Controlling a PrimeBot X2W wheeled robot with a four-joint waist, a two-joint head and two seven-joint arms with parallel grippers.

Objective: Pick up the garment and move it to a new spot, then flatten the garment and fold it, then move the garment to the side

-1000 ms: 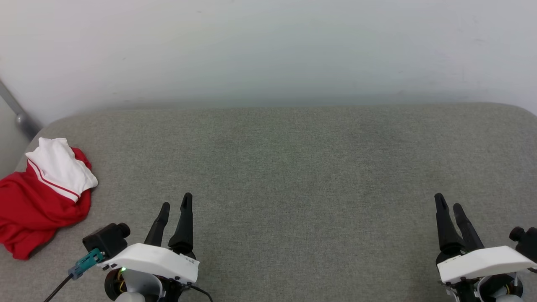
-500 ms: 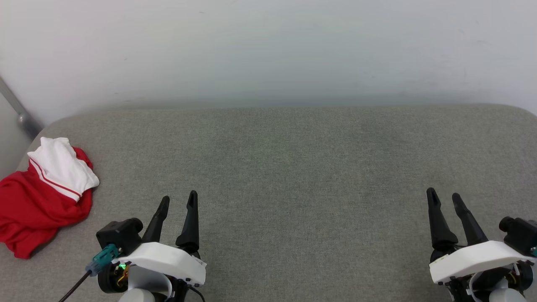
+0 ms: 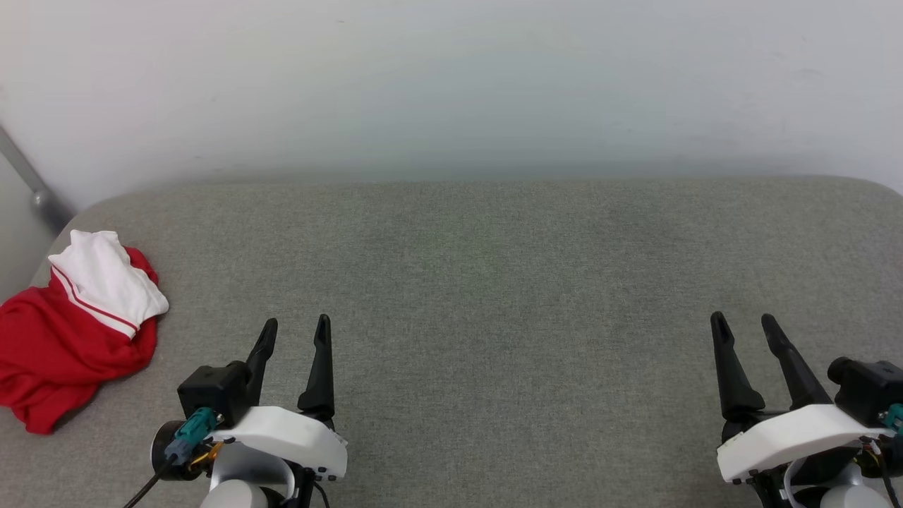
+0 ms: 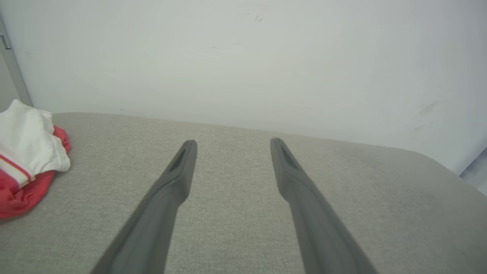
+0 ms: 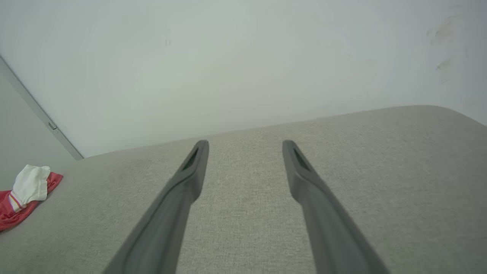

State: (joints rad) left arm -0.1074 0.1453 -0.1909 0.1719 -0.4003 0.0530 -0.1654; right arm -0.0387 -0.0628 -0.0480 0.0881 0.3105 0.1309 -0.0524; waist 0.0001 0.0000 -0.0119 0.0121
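The garment (image 3: 67,346), red with a white striped-trim sleeve on top, lies crumpled at the far left edge of the grey padded surface. It also appears at the left edge of the left wrist view as the garment (image 4: 26,160), and small at the far left of the right wrist view as the garment (image 5: 23,196). My left gripper (image 3: 295,326) hovers open to the right of it, well apart, fingers empty. At the lower right my right gripper (image 3: 743,321) stands open over bare fabric, nothing between its fingers.
The grey fabric surface (image 3: 494,282) spreads wide between and beyond both grippers. A pale wall (image 3: 451,85) rises behind its far edge. A grey metal bar (image 3: 28,183) slants down at the left by the garment.
Both grippers have turned about their wrists, so the fingers of each now stand side by side and spread. The garment lies as it did.
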